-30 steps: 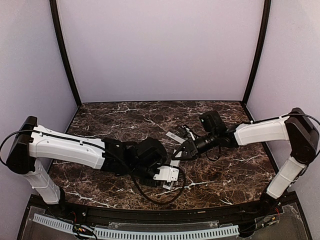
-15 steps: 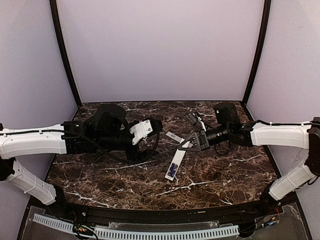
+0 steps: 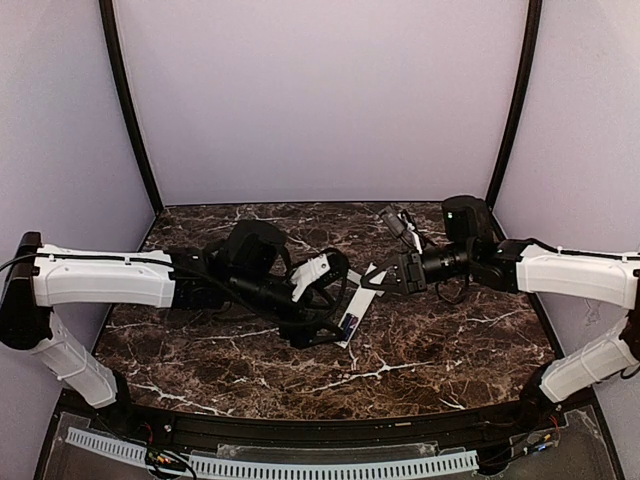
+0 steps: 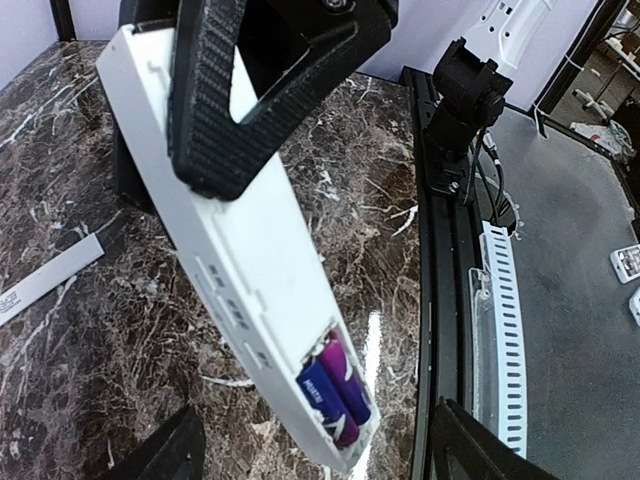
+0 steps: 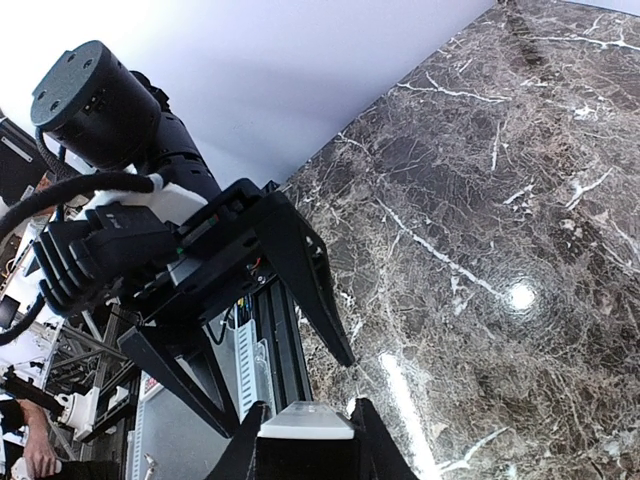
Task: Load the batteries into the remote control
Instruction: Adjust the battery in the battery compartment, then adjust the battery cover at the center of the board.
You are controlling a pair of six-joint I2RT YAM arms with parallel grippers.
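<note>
The white remote control (image 4: 240, 250) runs slantwise, with my right gripper (image 5: 308, 445) shut on its far end. Both batteries (image 4: 335, 392), blue and purple, lie side by side in the uncovered compartment at its near end. My left gripper (image 4: 315, 455) is open, one finger on each side of that end and touching nothing. In the top view the remote control (image 3: 350, 318) lies between the left gripper (image 3: 330, 312) and the right gripper (image 3: 385, 280). In the right wrist view the remote's end (image 5: 305, 420) sits between the pads.
A thin white flat cover piece (image 4: 45, 280) lies on the dark marble table (image 3: 200, 345) beside the remote. The black rail and white cable strip (image 3: 300, 465) run along the near edge. Purple walls close in the back and sides.
My left gripper has opened. It swung off to the back left, then came back to straddle the remote's near end. The right gripper kept its hold and drew back to the right.
</note>
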